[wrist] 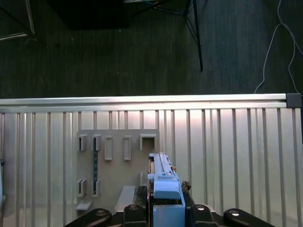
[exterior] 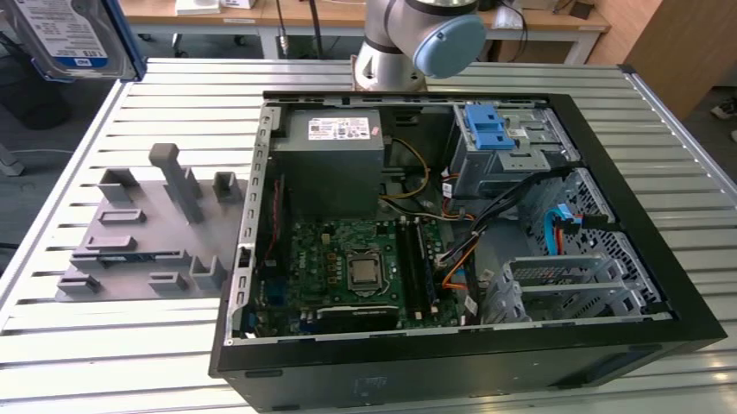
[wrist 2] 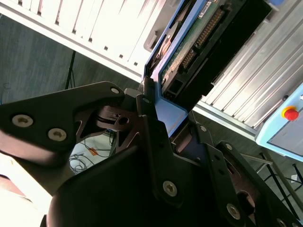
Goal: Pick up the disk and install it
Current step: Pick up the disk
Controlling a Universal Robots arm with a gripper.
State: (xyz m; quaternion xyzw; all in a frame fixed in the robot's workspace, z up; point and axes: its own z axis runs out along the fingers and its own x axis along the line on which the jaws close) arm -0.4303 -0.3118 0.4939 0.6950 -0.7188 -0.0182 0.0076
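My hand (wrist: 165,210) is clenched on the disk (exterior: 67,34). A black finger (wrist: 130,211) presses on each flat side, so the drive stands on edge between them. In the exterior view the disk hangs in the air at the far left, its white-and-blue label facing out, and it touches nothing on the slatted tabletop (exterior: 138,345). In the first wrist view its blue carrier rail (wrist: 163,187) faces up, and in the second wrist view the green circuit board (wrist 2: 189,52) on its underside shows.

Next to the right in the exterior view is the grey holder plate (exterior: 150,233), flat on the tabletop with its upright slots (I look straight down on it in the first wrist view). Right of that lies the open computer case (exterior: 461,362), well apart from the disk. Inside it are the grey power supply (exterior: 334,164), the motherboard (exterior: 357,267), and at the far side the drive cage (exterior: 519,155) with its blue latch (exterior: 498,134).
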